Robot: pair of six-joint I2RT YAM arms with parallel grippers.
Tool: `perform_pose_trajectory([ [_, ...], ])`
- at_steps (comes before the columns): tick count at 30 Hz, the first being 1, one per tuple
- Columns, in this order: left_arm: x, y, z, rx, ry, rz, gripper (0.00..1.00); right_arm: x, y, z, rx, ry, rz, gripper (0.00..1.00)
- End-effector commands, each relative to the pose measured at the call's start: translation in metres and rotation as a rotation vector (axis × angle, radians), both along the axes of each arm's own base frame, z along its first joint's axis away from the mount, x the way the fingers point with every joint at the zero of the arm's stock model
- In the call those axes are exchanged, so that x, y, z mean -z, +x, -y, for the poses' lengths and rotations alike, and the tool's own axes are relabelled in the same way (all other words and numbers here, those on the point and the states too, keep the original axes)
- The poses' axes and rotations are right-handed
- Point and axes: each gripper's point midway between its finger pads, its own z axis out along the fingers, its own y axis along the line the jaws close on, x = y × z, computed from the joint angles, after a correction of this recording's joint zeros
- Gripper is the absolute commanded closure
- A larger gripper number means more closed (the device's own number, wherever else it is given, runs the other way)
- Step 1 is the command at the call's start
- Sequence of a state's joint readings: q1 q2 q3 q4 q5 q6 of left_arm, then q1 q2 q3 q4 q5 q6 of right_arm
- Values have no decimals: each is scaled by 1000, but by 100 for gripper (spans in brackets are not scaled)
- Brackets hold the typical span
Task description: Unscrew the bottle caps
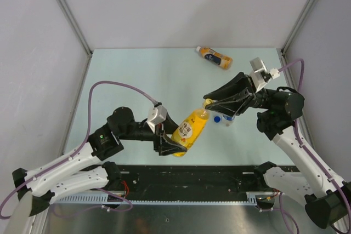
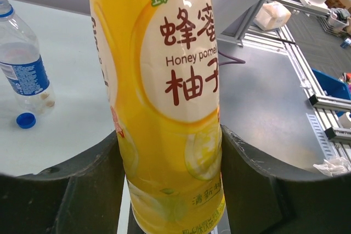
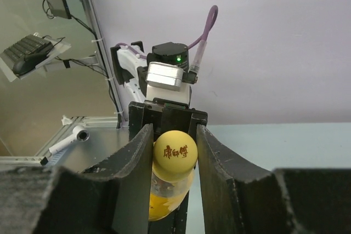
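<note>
The yellow bottle (image 1: pixel 189 127) hangs tilted above the table, and my left gripper (image 1: pixel 167 143) is shut on its lower body (image 2: pixel 164 91). My right gripper (image 1: pixel 207 102) is shut on its yellow cap (image 3: pixel 174 153), a finger pressing each side. The clear bottle (image 2: pixel 24 64) with a blue label lies on the table, its blue cap (image 2: pixel 26 120) loose beside it; in the top view the right gripper partly hides this bottle (image 1: pixel 226 120). The orange bottle (image 1: pixel 215 57) lies at the back with its white cap (image 1: pixel 198 49) on.
Grey walls enclose the pale table (image 1: pixel 137 80) on three sides. A black rail (image 1: pixel 186 176) with the arm bases runs along the near edge. Purple cables (image 1: pixel 109 86) loop over both arms.
</note>
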State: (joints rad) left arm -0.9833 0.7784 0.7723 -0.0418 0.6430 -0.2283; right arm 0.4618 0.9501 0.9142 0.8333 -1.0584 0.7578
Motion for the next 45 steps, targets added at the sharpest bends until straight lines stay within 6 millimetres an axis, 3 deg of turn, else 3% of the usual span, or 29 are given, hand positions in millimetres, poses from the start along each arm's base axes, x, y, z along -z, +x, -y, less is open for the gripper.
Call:
perform_pose_trajectory([
  [1, -58, -16, -6, 96, -216, 172, 100, 15, 29, 3, 93, -17, -102, 99],
  [3, -55, -10, -6, 71, -207, 166, 100, 10, 36, 8, 134, 7, -128, 92],
  [4, -53, -7, -6, 58, -201, 163, 100, 7, 38, 11, 153, 20, -137, 83],
  [10, -42, 5, -3, 13, -160, 141, 100, -9, 43, 25, 261, 86, -143, 18],
  [13, -37, 10, -1, -1, -138, 135, 100, -15, 42, 31, 307, 111, -143, 3],
  [24, -26, 49, -7, -230, -53, 124, 100, -27, 41, 43, 385, 174, -172, 1],
  [32, -4, 90, -17, -469, 38, 97, 100, -20, 65, 45, 494, 189, -311, 1],
  [37, 10, 118, -34, -695, 95, 91, 100, -9, 84, 44, 589, 148, -403, 1],
  [45, 36, 136, -46, -913, 224, 121, 100, 3, 100, 30, 649, 98, -482, 1],
])
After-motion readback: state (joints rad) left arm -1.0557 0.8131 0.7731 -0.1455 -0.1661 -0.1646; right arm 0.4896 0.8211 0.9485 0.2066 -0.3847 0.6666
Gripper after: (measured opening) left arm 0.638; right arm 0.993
